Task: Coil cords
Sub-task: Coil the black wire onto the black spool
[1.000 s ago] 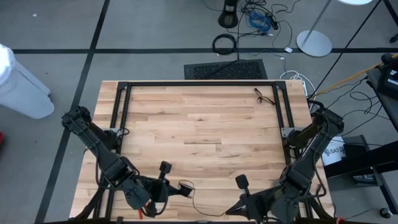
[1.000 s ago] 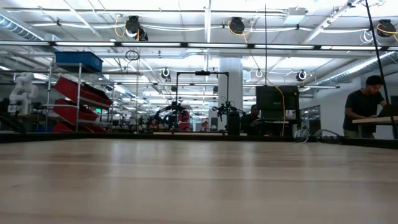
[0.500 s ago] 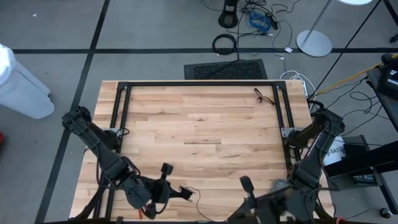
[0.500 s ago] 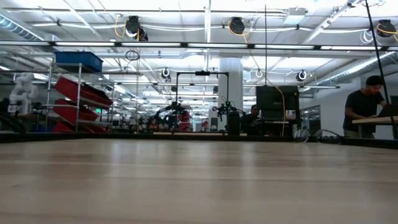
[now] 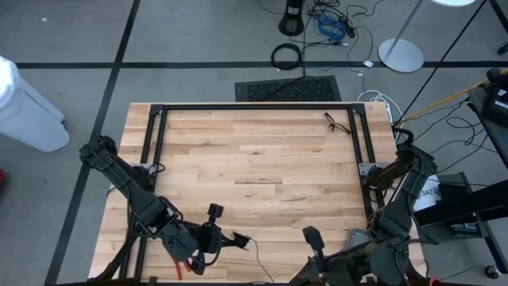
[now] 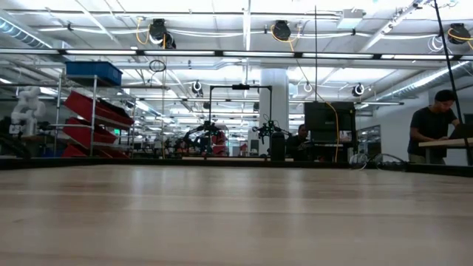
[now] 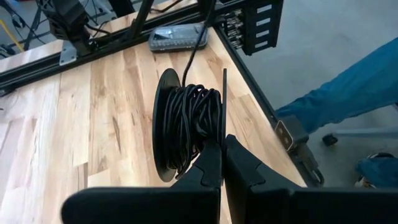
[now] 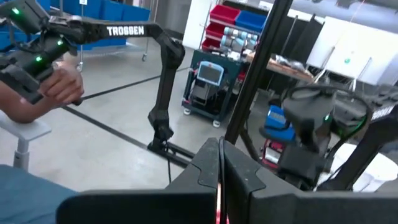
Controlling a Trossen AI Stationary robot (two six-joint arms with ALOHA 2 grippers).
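Observation:
The cord is thin and black, mostly wound on a small black spool [image 7: 186, 121] with two round discs. My left gripper [image 7: 221, 152] is shut on that spool near the table's near edge, left of centre [image 5: 236, 238]. One strand of cord [image 7: 198, 43] leaves the spool and runs straight up out of the left wrist view. In the high view it [image 5: 260, 256] heads to the near edge by my right gripper [image 5: 302, 276]. My right gripper [image 8: 220, 152] is shut, raised and pointing level into the room. My left gripper pinches the rim of the spool's thin outer disc [image 7: 223, 124] between its two fingers, edge-on. The spool is clear of the table, its axis about level, the wound cord beside the fingertips. My right gripper is shut on the cord's free length. Its own fingers hide the place of contact.
A black rail frame [image 5: 254, 107] borders the wooden table. Another thin black cord [image 5: 340, 123] lies at the far right. A flat grey device [image 7: 177, 37] lies on the table beside the rail. A person's leg in blue [image 7: 348, 87] is beside the table, and a hand holding a controller [image 8: 56, 81] shows.
My right gripper has risen, tipped from pointing downward to level, and rolled. The cord between the spool and it, slack on the table before, has been drawn up and straighter. Both grippers have stayed shut.

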